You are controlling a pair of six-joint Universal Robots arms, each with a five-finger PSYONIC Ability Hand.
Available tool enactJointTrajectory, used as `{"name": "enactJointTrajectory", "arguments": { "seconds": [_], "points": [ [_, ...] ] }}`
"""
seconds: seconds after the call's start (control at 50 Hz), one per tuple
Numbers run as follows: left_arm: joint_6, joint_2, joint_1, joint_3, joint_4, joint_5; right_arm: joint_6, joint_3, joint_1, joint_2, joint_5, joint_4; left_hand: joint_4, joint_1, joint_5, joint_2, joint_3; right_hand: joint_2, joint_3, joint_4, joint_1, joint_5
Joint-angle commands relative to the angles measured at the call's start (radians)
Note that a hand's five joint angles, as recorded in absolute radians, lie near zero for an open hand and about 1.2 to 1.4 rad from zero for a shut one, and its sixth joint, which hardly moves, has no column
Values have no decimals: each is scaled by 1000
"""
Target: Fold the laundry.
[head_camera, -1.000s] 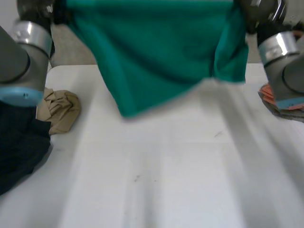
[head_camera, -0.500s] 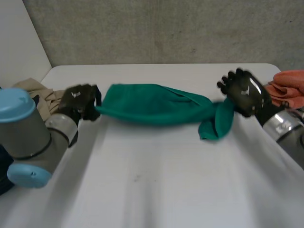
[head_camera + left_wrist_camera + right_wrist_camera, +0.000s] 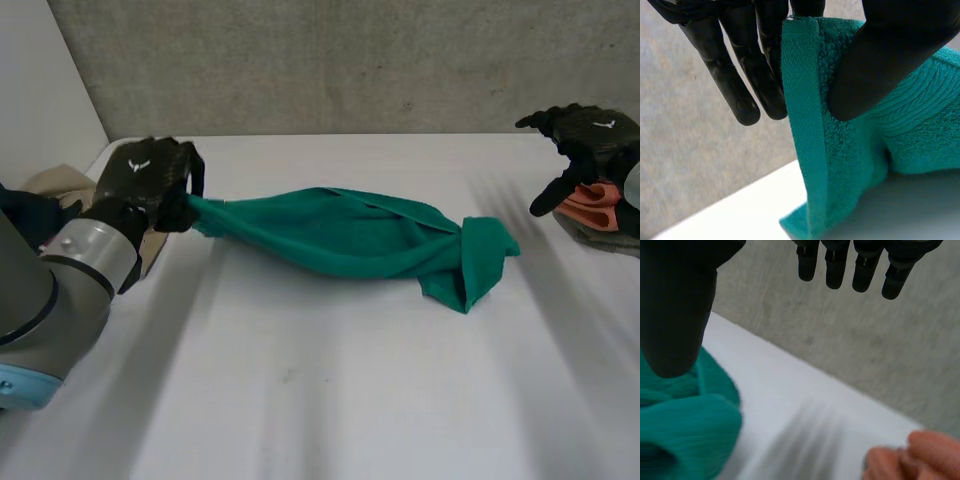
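A green towel (image 3: 350, 238) lies bunched in a long roll across the middle of the white table (image 3: 330, 400). My left hand (image 3: 150, 180) holds its left end, and in the left wrist view the thumb (image 3: 875, 65) pinches the hemmed edge of the towel (image 3: 805, 125) against the fingers. My right hand (image 3: 580, 140) hovers open to the right of the towel's crumpled right end (image 3: 478, 255), apart from it. In the right wrist view its fingers (image 3: 855, 265) are spread, with the towel (image 3: 685, 425) below the thumb.
A beige cloth (image 3: 50, 185) lies behind my left arm at the table's left edge. An orange cloth (image 3: 592, 205) sits on a dark one at the right edge, just under my right hand, and shows in the right wrist view as an orange cloth (image 3: 910, 457). A grey wall stands behind.
The towel, held up spread a second ago, has come down onto the table. My right hand let go of its right end, opened and moved off to the right. The left hand keeps its grip.
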Motion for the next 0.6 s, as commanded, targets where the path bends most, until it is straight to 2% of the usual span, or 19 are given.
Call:
{"name": "enactJointTrajectory", "arguments": {
  "seconds": [0.02,0.08,0.16,0.24,0.3,0.32,0.36,0.38,0.4,0.46,0.54,0.56,0.6],
  "points": [
    [26,54,-27,31,-3,28,72,-299,34,196,9,291,197,217,249,198,205,-12,-8,-10,-34,-24],
    [38,67,-37,46,-8,33,109,-376,73,276,44,348,197,217,249,198,205,0,4,1,-22,-12],
    [41,73,-44,62,-28,30,88,-401,129,349,99,378,197,217,249,198,205,0,4,1,-22,-12],
    [43,71,-46,71,-42,32,26,-395,193,410,182,358,197,217,249,198,205,-6,-2,-4,-28,-18],
    [43,68,-46,72,-43,29,-35,-399,232,456,276,307,197,217,249,198,205,23,27,25,1,11],
    [43,67,-44,72,-43,30,-67,-405,247,473,326,274,197,217,249,198,205,198,202,199,176,186],
    [43,65,-43,74,-42,32,-101,-413,261,482,374,234,197,217,249,198,205,565,569,566,543,553],
    [43,64,-41,76,-42,32,-119,-416,267,484,398,208,197,217,249,198,205,848,852,850,826,837],
    [44,53,-38,82,-42,32,-138,-421,272,470,424,156,197,217,249,198,205,1177,1181,1179,1155,1166],
    [49,25,-26,100,-39,29,-156,-412,282,426,426,18,197,217,249,198,205,1180,1184,1182,1159,1169],
    [67,-33,6,180,1,16,-159,-330,288,297,412,-295,197,217,249,198,205,1180,1184,1182,1159,1169],
    [73,-57,18,232,32,-3,-156,-280,287,242,403,-474,197,217,249,198,205,1180,1184,1182,1159,1169],
    [75,-79,32,295,70,-40,-156,-228,284,196,388,-674,197,217,249,198,205,1180,1184,1182,1159,1169]
  ]
}}
